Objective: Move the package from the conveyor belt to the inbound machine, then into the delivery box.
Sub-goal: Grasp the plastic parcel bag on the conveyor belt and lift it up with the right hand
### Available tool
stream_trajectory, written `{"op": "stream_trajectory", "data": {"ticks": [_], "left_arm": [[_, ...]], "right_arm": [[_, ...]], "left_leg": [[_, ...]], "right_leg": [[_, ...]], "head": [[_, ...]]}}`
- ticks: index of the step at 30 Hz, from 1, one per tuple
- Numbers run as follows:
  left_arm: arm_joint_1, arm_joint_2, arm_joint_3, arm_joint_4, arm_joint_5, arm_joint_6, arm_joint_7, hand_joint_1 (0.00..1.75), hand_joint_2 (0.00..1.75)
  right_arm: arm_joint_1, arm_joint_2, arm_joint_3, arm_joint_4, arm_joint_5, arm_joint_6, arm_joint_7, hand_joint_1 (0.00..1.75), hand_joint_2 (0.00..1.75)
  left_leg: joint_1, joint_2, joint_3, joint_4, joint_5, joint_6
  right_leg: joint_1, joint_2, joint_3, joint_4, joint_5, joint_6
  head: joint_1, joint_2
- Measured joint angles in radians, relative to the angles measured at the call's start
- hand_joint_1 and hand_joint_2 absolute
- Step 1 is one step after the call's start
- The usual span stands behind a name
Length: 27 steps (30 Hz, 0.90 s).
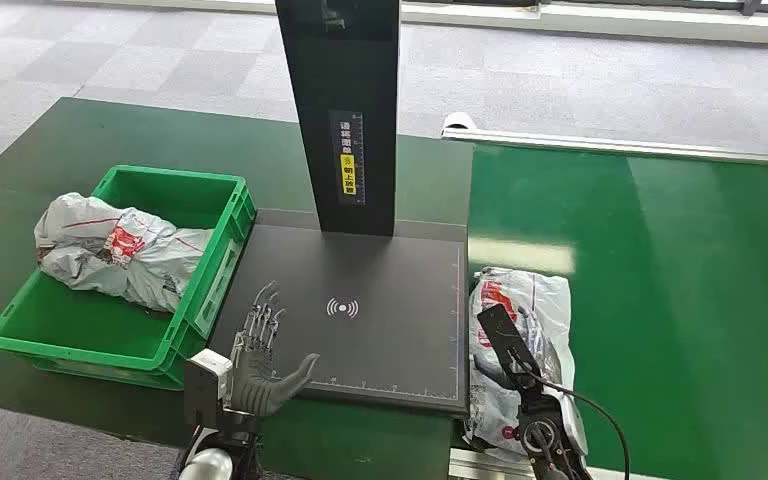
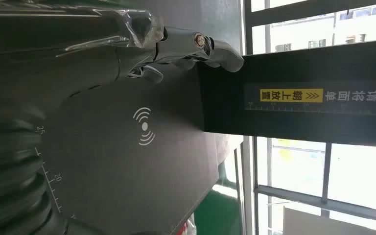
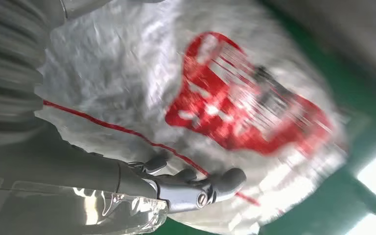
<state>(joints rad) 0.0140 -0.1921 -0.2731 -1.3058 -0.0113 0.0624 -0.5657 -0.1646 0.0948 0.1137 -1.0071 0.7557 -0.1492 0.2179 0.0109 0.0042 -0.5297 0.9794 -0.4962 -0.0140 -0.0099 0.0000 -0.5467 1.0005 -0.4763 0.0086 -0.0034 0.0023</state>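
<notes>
A grey plastic package with red print (image 1: 540,300) lies on the green conveyor belt (image 1: 680,300), just right of the inbound machine's black scan pad (image 1: 380,300). My right hand (image 1: 505,345) rests on top of the package. In the blurred right wrist view its fingers lie against the package (image 3: 235,98). My left hand (image 1: 260,350) hovers open, fingers spread, over the pad's near left corner. The left wrist view looks along its fingers (image 2: 196,46) across the pad (image 2: 144,127).
The green delivery box (image 1: 175,178) stands left of the pad and holds another grey package (image 1: 120,250). The machine's black column (image 1: 345,110) rises at the pad's far edge. A grey carpeted floor lies beyond the belt.
</notes>
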Motion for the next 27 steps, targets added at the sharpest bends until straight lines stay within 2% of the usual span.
{"op": "stream_trajectory", "data": {"ticks": [8, 13, 14, 17, 18, 27], "left_arm": [[0.002, -0.001, 0.000, 0.000, -0.006, 0.010, 0.007, 0.00, 1.75], [0.005, -0.001, 0.000, -0.001, -0.007, 0.010, 0.008, 0.00, 1.75], [0.005, -0.001, 0.000, -0.001, -0.007, 0.010, 0.008, 0.00, 1.75], [0.006, -0.001, 0.000, -0.001, -0.007, 0.010, 0.008, 0.00, 1.75], [0.007, -0.001, 0.000, -0.001, -0.007, 0.010, 0.008, 0.00, 1.75], [0.007, -0.001, 0.000, -0.001, -0.007, 0.013, 0.009, 0.00, 1.75]], "right_arm": [[0.029, -0.001, 0.019, -0.025, 0.164, 0.003, 0.090, 0.00, 1.75], [0.051, -0.001, 0.017, -0.057, 0.182, 0.052, 0.099, 0.01, 1.75], [0.053, -0.001, 0.017, -0.059, 0.182, 0.060, 0.098, 0.24, 1.75], [0.057, -0.001, 0.015, -0.060, 0.179, 0.073, 0.097, 1.53, 1.75], [0.059, 0.000, 0.015, -0.060, 0.178, 0.074, 0.097, 1.75, 1.75], [0.055, 0.002, 0.005, -0.059, 0.166, 0.088, 0.067, 1.75, 1.75]], "left_leg": [[0.000, 0.000, -0.001, 0.000, 0.000, 0.000], [0.000, 0.000, -0.002, 0.000, 0.000, 0.000], [0.000, 0.000, -0.003, 0.000, 0.000, 0.000], [0.000, 0.000, -0.003, 0.000, 0.000, 0.000], [0.000, 0.000, -0.003, 0.000, 0.000, 0.000], [0.000, 0.000, -0.002, 0.000, 0.000, 0.000]], "right_leg": [[0.000, 0.000, -0.002, 0.000, 0.000, 0.000], [0.000, 0.000, -0.003, 0.000, 0.000, 0.000], [0.000, 0.000, -0.003, 0.000, 0.000, 0.000], [0.000, 0.000, -0.003, 0.000, 0.000, 0.000], [0.000, 0.000, -0.003, 0.000, 0.000, 0.000], [0.000, 0.000, -0.003, 0.000, 0.000, 0.000]], "head": [[0.000, 0.000], [0.000, 0.000], [0.000, 0.000], [0.000, 0.000], [0.000, 0.000], [0.000, 0.000]]}}
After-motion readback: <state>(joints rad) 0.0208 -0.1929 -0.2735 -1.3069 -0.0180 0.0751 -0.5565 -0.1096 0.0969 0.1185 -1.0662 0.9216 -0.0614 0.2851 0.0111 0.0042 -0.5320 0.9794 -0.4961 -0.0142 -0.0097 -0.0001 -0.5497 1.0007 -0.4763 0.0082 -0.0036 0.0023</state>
